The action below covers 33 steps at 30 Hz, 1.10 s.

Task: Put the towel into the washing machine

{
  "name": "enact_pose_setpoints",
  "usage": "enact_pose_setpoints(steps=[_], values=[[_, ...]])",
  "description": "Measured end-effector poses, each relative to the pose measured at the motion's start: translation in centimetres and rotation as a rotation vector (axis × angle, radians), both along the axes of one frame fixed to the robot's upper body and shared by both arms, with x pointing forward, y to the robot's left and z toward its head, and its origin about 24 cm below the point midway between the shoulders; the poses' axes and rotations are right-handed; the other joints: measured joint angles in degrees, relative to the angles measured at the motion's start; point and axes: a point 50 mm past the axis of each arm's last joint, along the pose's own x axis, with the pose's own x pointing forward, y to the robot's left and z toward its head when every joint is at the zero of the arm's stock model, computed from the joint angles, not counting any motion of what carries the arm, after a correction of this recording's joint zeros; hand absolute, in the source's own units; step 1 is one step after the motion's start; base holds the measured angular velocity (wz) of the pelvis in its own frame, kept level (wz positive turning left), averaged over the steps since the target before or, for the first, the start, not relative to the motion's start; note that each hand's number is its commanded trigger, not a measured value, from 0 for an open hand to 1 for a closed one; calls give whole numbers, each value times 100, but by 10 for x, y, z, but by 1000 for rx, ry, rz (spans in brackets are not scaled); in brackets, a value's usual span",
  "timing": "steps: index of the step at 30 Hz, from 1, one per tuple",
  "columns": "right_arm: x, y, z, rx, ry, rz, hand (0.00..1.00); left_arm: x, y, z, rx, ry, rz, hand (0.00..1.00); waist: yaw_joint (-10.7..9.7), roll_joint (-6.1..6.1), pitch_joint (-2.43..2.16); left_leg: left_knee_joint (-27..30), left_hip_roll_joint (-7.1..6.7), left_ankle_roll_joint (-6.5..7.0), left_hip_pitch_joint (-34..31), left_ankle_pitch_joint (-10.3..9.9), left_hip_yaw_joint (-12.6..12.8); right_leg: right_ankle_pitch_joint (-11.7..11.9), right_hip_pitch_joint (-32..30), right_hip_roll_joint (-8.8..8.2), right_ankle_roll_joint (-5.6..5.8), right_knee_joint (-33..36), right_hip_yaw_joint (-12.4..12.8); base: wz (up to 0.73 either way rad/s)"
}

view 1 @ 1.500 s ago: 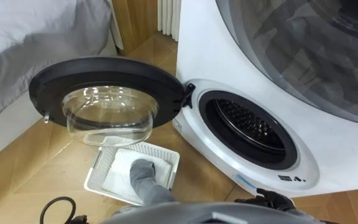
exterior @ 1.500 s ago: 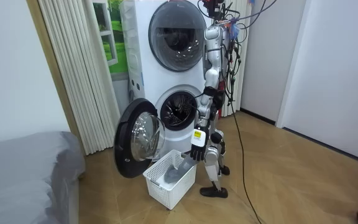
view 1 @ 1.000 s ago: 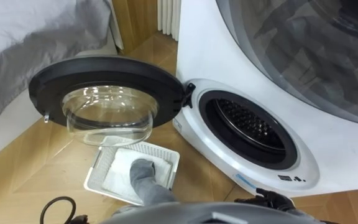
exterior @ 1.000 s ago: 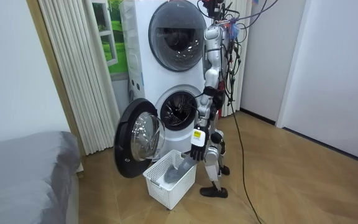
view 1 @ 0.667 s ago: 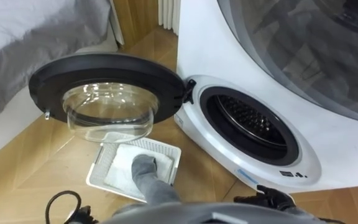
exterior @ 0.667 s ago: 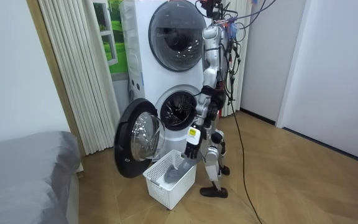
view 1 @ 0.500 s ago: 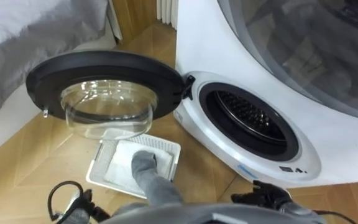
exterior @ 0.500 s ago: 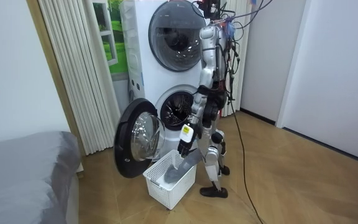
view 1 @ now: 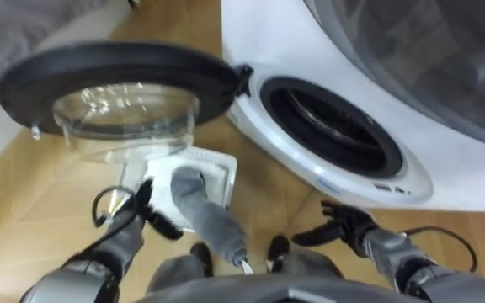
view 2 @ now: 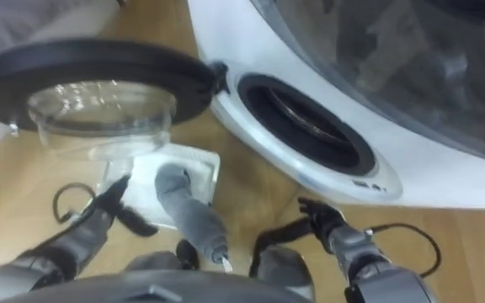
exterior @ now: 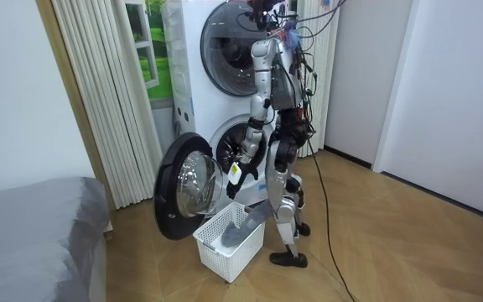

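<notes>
A white towel (view 1: 162, 182) lies in a white slotted basket (view 1: 223, 165) on the wood floor, just under the washing machine's open round door (view 1: 108, 71). The dark drum opening (view 1: 335, 126) gapes to the right of the door. My left hand (view 1: 137, 209) hovers at the basket's left edge with fingers spread, open and holding nothing. My right hand (view 1: 343, 225) hangs open below the drum opening, apart from the machine. In the room view I stand bent forward beside the basket (exterior: 225, 252), left hand (exterior: 235, 172) raised before the door.
A second machine (exterior: 229, 46) with a glass door is stacked above the washer. A grey bed (exterior: 32, 235) stands at the room view's left, with a pleated curtain (exterior: 99, 101) behind it. Open wood floor stretches to the room view's right.
I have bent forward and the eye view has tipped down. Both hands have come up into it; the left arm moved level toward the door and basket.
</notes>
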Motion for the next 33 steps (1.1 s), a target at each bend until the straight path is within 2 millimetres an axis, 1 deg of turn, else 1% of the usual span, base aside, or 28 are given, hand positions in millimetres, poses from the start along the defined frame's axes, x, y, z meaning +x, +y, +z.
enact_pose_setpoints(steps=[1, 2, 3, 4, 5, 6, 7, 8, 9, 10, 12, 13, 14, 16, 17, 18, 19, 20, 21, 22, 23, 24, 25, 28, 29, 30, 31, 33], values=[[9, 8, 3, 5, -28, 9, 0, 7, 1, 4, 3, -22, -7, 0, 21, -60, 13, 212, 16, -18, -234, -13, -194, 164, -328, 209, -195, -623, 268, -48], [14, 12, 4, 11, -41, 18, 0, 7, 4, 4, 6, -19, -2, 0, 2, -143, -3, 400, -35, -67, -406, -59, -183, 715, -413, 192, -251, -967, 269, -26], [17, 11, 6, 4, -57, 23, 0, 10, -2, 4, -5, -13, -4, 0, -127, -22, 28, 743, -19, -181, -689, -287, -119, 848, -495, 183, -289, -975, 13, 13], [19, 11, 7, -4, -70, 17, 0, 15, -6, 6, -12, -25, -15, 0, -227, 90, 90, 993, 45, -197, -922, -343, 13, 839, -593, 208, -304, -892, -33, 25], [20, 12, 7, -3, -72, 17, 0, 18, -7, 8, -14, -35, -19, 0, -277, 104, 97, 1067, 66, -190, -1029, -332, 100, 837, -673, 200, -306, -834, -15, 25], [24, 14, 9, 6, -83, 16, 0, 24, -5, 12, -12, -55, -26, 0, -337, 103, 97, 1108, 108, -180, -1179, -323, 267, 832, -870, 202, -301, -681, 79, 19], [29, 15, 11, 9, -102, 19, 0, 30, -6, 15, -6, -73, -40, 0, -365, 85, 94, 1121, 104, -177, -1288, -324, 349, 826, -1075, 190, -293, -532, 146, 16], [32, 15, 13, 12, -113, 20, 0, 34, -7, 17, -2, -83, -51, 0, -369, 77, 95, 1140, 96, -176, -1358, -325, 384, 824, -1172, 197, -290, -481, 148, 12], [38, 15, 16, 17, -128, 17, 0, 39, -10, 21, 7, -100, -81, 0, -374, 70, 94, 1245, 93, -148, -1536, -340, 521, 824, -1332, 176, -289, -442, 182, 4], [43, 16, 18, 21, -142, 20, 0, 46, -13, 25, 21, -117, -116, 0, -365, 67, 93, 1375, 92, -81, -1721, -379, 598, 822, -1488, 156, -284, -412, 180, 0], [52, 19, 23, 28, -162, 43, 0, 50, -14, 28, 54, -124, -165, 0, -379, 67, 96, 1547, 96, -24, -2015, -413, 701, 846, -1762, 130, -247, -323, 232, -4], [57, 21, 26, 34, -176, 51, 0, 55, -15, 31, 80, -134, -206, 0, -406, 72, 101, 1666, 100, 7, -2218, -406, 736, 878, -1933, 101, -250, -266, 228, 0], [58, 22, 27, 36, -183, 56, 0, 58, -15, 33, 94, -142, -225, 0, -409, 73, 101, 1721, 100, 19, -2317, -404, 736, 896, -2020, 91, -259, -242, 219, 11], [65, 26, 32, 52, -216, 61, 0, 69, -14, 42, 151, -178, -290, 0, -482, 85, 110, 1957, 127, 73, -2782, -431, 737, 934, -2414, 80, -282, -105, 243, 5], [68, 26, 34, 58, -228, 57, 0, 72, -15, 44, 162, -190, -302, 0, -496, 99, 119, 2041, 138, 85, -2895, -440, 737, 943, -2505, 81, -274, -70, 246, 0], [71, 24, 36, 66, -240, 46, 0, 79, -17, 50, 179, -216, -330, 0, -524, 134, 148, 2224, 157, 112, -3135, -464, 738, 953, -2717, 70, -261, 44, 255, 0], [75, 22, 39, 72, -253, 36, 0, 86, -20, 56, 193, -246, -353, 0, -535, 157, 163, 2403, 186, 148, -3398, -496, 782, 953, -2992, 50, -260, 200, 277, -4], [77, 21, 41, 77, -263, 30, 0, 90, -21, 59, 208, -260, -371, 0, -535, 166, 170, 2493, 199, 160, -3525, -509, 800, 956, -3118, 45, -262, 268, 291, -8], [82, 20, 44, 87, -279, 17, 0, 96, -22, 65, 237, -285, -398, 0, -573, 182, 183, 2642, 209, 173, -3765, -528, 810, 975, -3358, 44, -273, 387, 320, -10], [86, 22, 47, 108, -298, 2, 0, 99, -20, 68, 269, -299, -422, 0, -652, 198, 193, 2769, 228, 175, -3941, -542, 821, 1007, -3537, 38, -325, 497, 330, -11], [87, 23, 48, 116, -306, 0, 0, 100, -20, 69, 282, -302, -435, 0, -672, 200, 195, 2831, 246, 176, -4010, -556, 832, 1011, -3609, 44, -331, 535, 335, -16], [89, 24, 50, 134, -315, -10, 0, 102, -20, 71, 304, -310, -460, 0, -695, 202, 195, 2954, 305, 173, -4141, -606, 872, 1017, -3745, 63, -353, 610, 355, -18], [92, 25, 52, 145, -324, -22, 0, 104, -21, 73, 320, -327, -474, 0, -730, 202, 195, 3010, 304, 152, -4270, -622, 887, 1021, -3885, 58, -359, 657, 359, -15], [101, 27, 59, 174, -354, -26, 0, 113, -29, 82, 383, -375, -549, 0, -842, 218, 205, 3211, 316, 154, -4625, -655, 885, 1023, -4256, 53, -365, 827, 408, -5], [103, 27, 60, 179, -361, -24, 0, 115, -31, 83, 393, -380, -566, 0, -860, 218, 205, 3252, 322, 156, -4683, -668, 885, 1024, -4315, 50, -387, 875, 409, 0], [106, 30, 63, 185, -370, -12, 0, 116, -33, 85, 413, -387, -600, 0, -914, 218, 205, 3354, 346, 163, -4775, -708, 886, 997, -4415, 45, -417, 983, 404, -3], [110, 33, 66, 185, -386, 12, 0, 116, -36, 85, 429, -390, -628, 0, -955, 221, 207, 3459, 400, 173, -4879, -747, 890, 976, -4496, 60, -424, 1053, 394, -4], [117, 37, 72, 178, -408, 41, 0, 119, -39, 88, 448, -400, -659, 0, -990, 220, 206, 3561, 419, 182, -5028, -782, 887, 957, -4650, 61, -432, 1143, 396, -2]])
